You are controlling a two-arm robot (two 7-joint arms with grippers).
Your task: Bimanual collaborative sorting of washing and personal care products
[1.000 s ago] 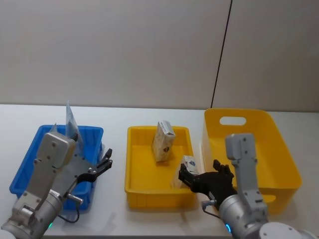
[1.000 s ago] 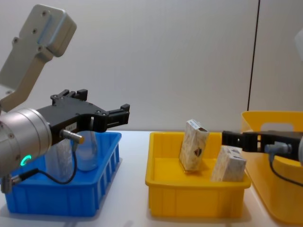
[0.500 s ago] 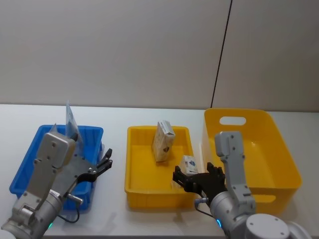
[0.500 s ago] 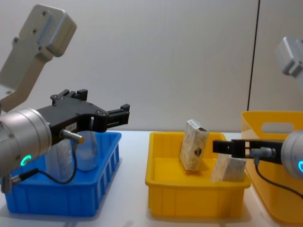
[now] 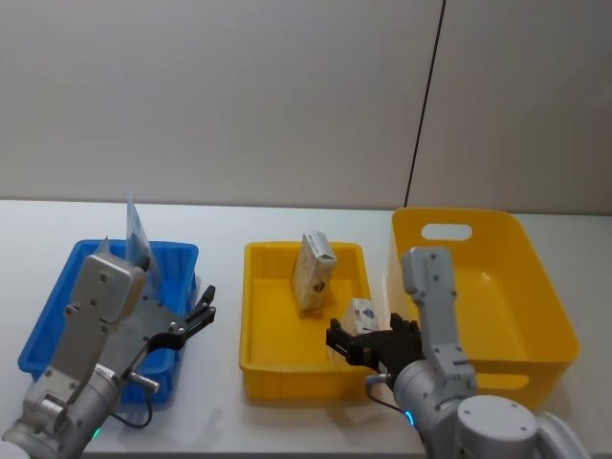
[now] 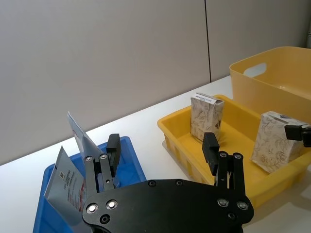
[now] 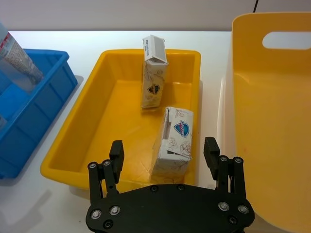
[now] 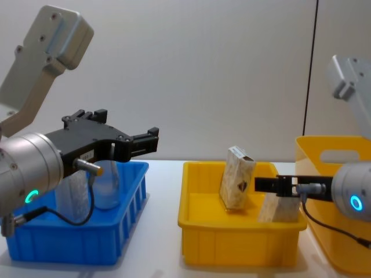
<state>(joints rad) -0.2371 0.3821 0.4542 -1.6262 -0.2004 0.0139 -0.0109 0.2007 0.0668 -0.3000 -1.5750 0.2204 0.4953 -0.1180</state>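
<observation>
1. A shallow yellow tray [image 5: 287, 375] sits mid-table. A blue bin [image 5: 48, 330] stands apart to the tray's left, and a deep yellow tub [image 5: 535, 277] sits just beside its right wall. Open floor shows in the tray's left half
2. Two beige marbled cartons stand in the tray: the far carton [image 5: 314, 271] near its back wall, the near carton [image 7: 176, 133] tilted near its right wall. A light-blue tube [image 5: 134, 228] stands in the blue bin
3. The far carton bears a dark emblem, the near carton a blue oval one. Their lettering and the tube's print are too small to read
4. The right gripper [image 7: 164, 147] hovers at the tray's front right. Its fingers are spread wide either side of the near carton, with gaps on both sides. The left gripper [image 5: 205, 306] hangs left of the tray, fingers apart and holding nothing
</observation>
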